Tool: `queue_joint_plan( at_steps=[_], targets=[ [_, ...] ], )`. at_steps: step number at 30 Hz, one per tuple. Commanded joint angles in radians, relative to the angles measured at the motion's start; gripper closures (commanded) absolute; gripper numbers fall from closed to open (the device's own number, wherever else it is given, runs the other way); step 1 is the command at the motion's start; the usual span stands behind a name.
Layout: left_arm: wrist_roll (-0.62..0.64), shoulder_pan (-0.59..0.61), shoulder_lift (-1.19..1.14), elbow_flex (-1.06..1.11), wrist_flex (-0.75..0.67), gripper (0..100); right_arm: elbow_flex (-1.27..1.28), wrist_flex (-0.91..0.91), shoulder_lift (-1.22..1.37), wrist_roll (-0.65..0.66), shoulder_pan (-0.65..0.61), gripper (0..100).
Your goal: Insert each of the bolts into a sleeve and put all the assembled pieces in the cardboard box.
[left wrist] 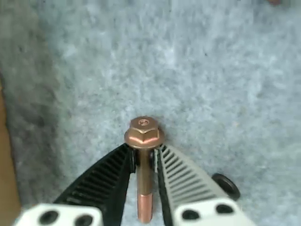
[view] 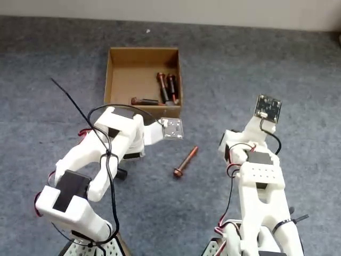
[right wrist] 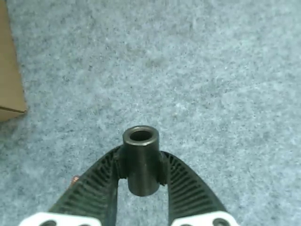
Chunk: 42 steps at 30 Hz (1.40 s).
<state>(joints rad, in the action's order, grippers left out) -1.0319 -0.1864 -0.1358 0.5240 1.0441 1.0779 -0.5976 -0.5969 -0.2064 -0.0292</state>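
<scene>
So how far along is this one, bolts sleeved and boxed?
Done: about three assembled pieces lie in the cardboard box. In hand: the left pincer grips a bolt and the right pincer grips a sleeve, not yet joined. Left: mate that pair and box it, then sleeve and box the loose bolt on the carpet.

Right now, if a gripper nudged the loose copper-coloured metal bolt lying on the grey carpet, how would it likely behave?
The copper-coloured metal bolt looks solid, so it is probably stiff and heavy for its size. Its round shank could roll, but the wider head and grey carpet would likely curve and stop it soon.
</scene>
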Motion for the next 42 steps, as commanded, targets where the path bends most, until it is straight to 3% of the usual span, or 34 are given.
queue_joint_plan(
  at_steps=[1,14,27,31,38,42],
  targets=[
    [0.135,-0.016,0.002,-0.03,-0.017,99,-0.007,0.022,-0.03,-0.003,0.01,99.5],
    [0.491,-0.012,0.349,-0.036,-0.012,99,-0.007,0.021,-0.041,-0.011,-0.038,99.5],
    [1.119,-0.016,0.591,0.031,-0.018,99,0.021,0.018,-0.073,-0.012,-0.234,99.5],
    [1.2,-0.008,0.67,0.17,-0.15,99,0.131,0.021,-0.265,-0.012,-0.302,99.5],
    [1.211,-0.016,0.941,0.449,-0.437,99,0.349,0.022,-0.679,-0.005,-0.409,99.5],
    [1.344,-0.008,1.116,0.562,-0.548,99,0.489,0.099,-0.848,-0.002,-0.473,99.5]
  ],
)
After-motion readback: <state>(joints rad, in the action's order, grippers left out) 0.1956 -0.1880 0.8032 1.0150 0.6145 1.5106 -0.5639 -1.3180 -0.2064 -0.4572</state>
